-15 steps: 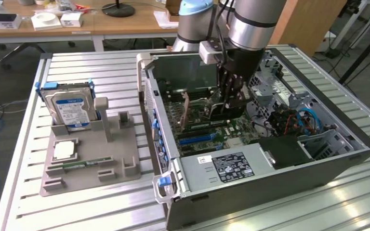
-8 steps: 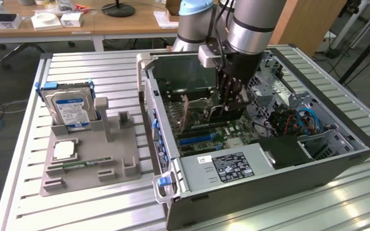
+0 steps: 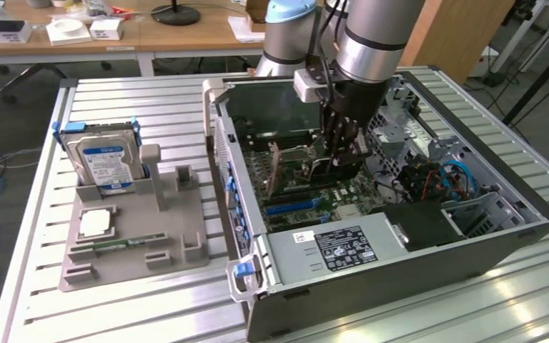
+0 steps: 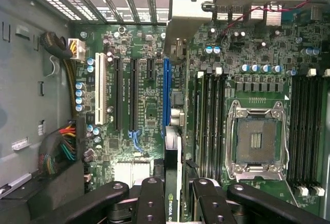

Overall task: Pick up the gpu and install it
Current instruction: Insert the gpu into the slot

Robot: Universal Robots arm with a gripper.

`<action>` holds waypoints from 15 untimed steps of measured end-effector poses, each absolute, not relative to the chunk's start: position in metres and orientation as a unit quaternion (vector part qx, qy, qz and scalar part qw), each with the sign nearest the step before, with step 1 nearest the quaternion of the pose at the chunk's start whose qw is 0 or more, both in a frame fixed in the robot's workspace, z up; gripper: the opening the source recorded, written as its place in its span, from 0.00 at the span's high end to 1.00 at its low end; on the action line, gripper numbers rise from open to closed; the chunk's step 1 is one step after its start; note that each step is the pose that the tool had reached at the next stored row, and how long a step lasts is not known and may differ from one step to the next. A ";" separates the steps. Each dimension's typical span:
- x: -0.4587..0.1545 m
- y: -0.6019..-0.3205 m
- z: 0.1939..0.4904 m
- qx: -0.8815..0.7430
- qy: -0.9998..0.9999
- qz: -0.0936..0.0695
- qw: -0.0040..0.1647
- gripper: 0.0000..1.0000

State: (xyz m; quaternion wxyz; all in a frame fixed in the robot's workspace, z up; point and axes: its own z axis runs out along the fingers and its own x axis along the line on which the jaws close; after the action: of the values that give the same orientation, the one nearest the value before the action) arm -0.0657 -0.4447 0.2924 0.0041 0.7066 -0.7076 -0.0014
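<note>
- At 1 o'clock from centre of exterior view: arm [image 3: 370, 36] pointing down into open computer case [image 3: 399, 286], with gripper [image 3: 339, 150] low over the board inside.
- Gripper closed partway, clamped on gpu [image 4: 170, 203]. Thin card pinched edge-on between fingers [image 4: 151, 201], green NVIDIA logo on the edge facing wrist camera.
- gpu inside case, well apart from tray, held upright over motherboard [image 4: 144, 110].
- Runs parallel to blue slot [image 4: 166, 90] and close over it. Cannot tell whether touching or seated in slot.
- To one side of blue slot: black slots [image 4: 126, 95] and white slot [image 4: 99, 92].
- To the other side: memory slots [image 4: 209, 126], then CPU socket [image 4: 256, 141] with metal frame.
- At 9 o'clock in exterior view: grey holder tray [image 3: 131, 257] on slatted metal table [image 3: 26, 286], just beside case wall and well apart from gripper.
- On tray: hard drive [image 3: 103, 163] with blue label standing upright at tray's 12 o'clock end.
- Square silver CPU chip [image 3: 96, 223] lying flat near drive, at its 6 o'clock.
- At 5 o'clock inside case: grey metal box [image 3: 346, 246] with printed label.
- At 3 o'clock inside case: blue cables [image 3: 456, 179].
- At 12 o'clock, behind table: wooden desk [image 3: 189, 36] with small white boxes [image 3: 69, 30].
</note>
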 end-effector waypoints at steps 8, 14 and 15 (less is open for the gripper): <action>-0.075 -0.445 0.292 0.707 -0.708 -0.001 0.004 0.74; -0.078 -0.445 0.292 0.707 -0.708 -0.001 0.004 0.74; -0.078 -0.446 0.292 0.707 -0.708 -0.001 0.004 0.74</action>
State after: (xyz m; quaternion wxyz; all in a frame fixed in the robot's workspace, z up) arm -0.0776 -0.4460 0.2922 0.0042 0.7067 -0.7075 -0.0013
